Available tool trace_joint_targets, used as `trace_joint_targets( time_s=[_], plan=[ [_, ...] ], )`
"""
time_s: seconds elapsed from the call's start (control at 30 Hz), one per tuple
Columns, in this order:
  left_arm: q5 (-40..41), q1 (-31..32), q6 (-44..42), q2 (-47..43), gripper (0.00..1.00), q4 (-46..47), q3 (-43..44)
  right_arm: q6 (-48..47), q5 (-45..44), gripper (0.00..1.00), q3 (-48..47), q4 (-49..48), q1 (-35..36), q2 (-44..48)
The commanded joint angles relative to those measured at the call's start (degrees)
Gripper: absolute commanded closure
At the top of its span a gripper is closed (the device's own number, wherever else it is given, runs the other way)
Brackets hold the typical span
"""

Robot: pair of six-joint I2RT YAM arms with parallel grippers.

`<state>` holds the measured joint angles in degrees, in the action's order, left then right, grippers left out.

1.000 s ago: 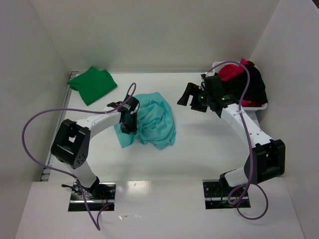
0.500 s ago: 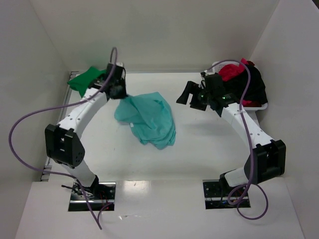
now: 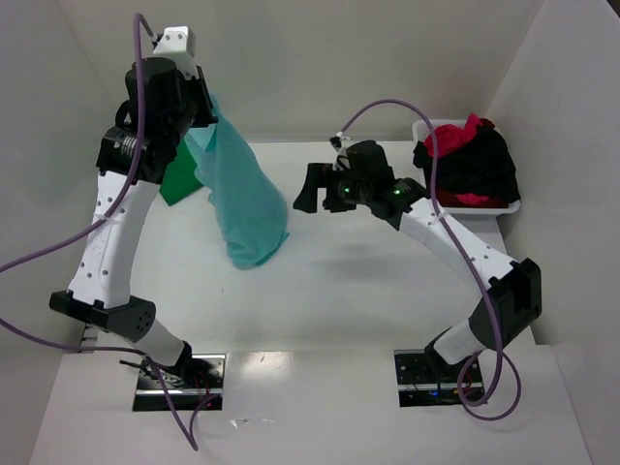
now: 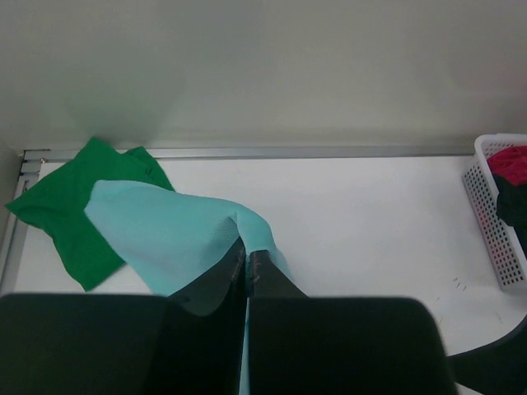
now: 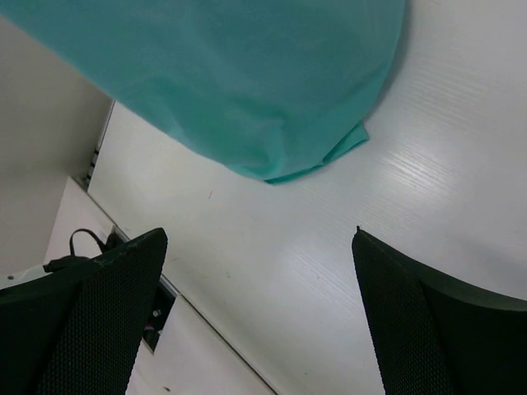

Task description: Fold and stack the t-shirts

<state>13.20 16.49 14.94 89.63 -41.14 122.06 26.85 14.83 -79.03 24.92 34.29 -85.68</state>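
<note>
White walls close off a white surface (image 3: 387, 281) on three sides. At about 10 o'clock on it a green shirt (image 4: 58, 214) lies flat and folded. At 2 o'clock a white basket (image 4: 494, 222) sits against the right wall, with a red shirt (image 3: 455, 136) and a black shirt (image 3: 480, 165) heaped in it.

High above the 10 o'clock corner, the left hand (image 4: 247, 257) is clamped on a teal shirt (image 3: 242, 203), its two fingers pressed together with a pinch of cloth between them. The shirt hangs from that grip in a long drape that widens downward, partly covering the green shirt from above, and its lower hem ends just left of the centre. Whether the hem touches the surface cannot be told.

Near the centre, the right hand (image 3: 318, 189) hovers above the surface with its fingers spread wide and nothing between them. It points toward 9 o'clock at the hanging teal shirt and is close beside it without touching; its wrist view shows the shirt's lower edge just ahead.
</note>
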Motion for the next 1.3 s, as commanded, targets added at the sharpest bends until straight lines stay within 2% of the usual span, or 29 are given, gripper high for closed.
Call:
trace_joint_targets(
  time_s=[0.0,0.17,0.43,0.7,0.83,0.93,1.03,1.07,1.17,1.27],
  plan=[
    [-2.5,0.0,-1.3,2.5,1.0,-1.8,4.4,0.4,-3.0,0.0,-5.6,-5.6,4.1,-2.0],
    [-2.4,0.0,-0.7,3.6,1.0,-2.9,10.0,1.4,-4.1,0.0,-10.5,-7.8,6.3,-6.4],
    [-3.6,0.0,0.6,3.2,1.0,-2.9,13.5,1.4,-8.5,0.0,-17.7,-9.9,7.9,-11.4],
    [-4.2,0.0,0.6,-1.6,1.0,-3.9,18.8,0.8,-18.5,0.0,-15.8,-11.4,7.9,-13.7],
    [-2.5,0.0,0.6,-6.5,1.0,-3.9,17.8,2.5,-18.4,0.0,-12.9,-13.4,6.2,-14.3],
    [0.7,0.0,2.3,-12.5,1.0,-3.4,9.2,6.0,-14.8,0.0,-9.9,-17.2,3.5,-14.1],
    [1.0,0.0,4.2,-19.2,1.0,-2.8,-5.1,7.0,-14.5,0.0,-7.8,-19.1,1.8,-13.0],
    [-0.7,0.0,5.4,-23.6,1.0,-2.4,-11.5,7.0,-14.5,0.0,-7.8,-19.1,1.4,-13.5],
    [-5.2,0.0,8.6,-27.5,1.0,-5.4,-22.0,6.4,-13.9,0.0,-7.8,-18.0,0.8,-14.9],
    [-6.2,0.0,11.0,-28.7,1.0,-9.7,-28.7,5.8,-10.7,0.0,-7.8,-18.0,0.2,-16.8]
  ],
)
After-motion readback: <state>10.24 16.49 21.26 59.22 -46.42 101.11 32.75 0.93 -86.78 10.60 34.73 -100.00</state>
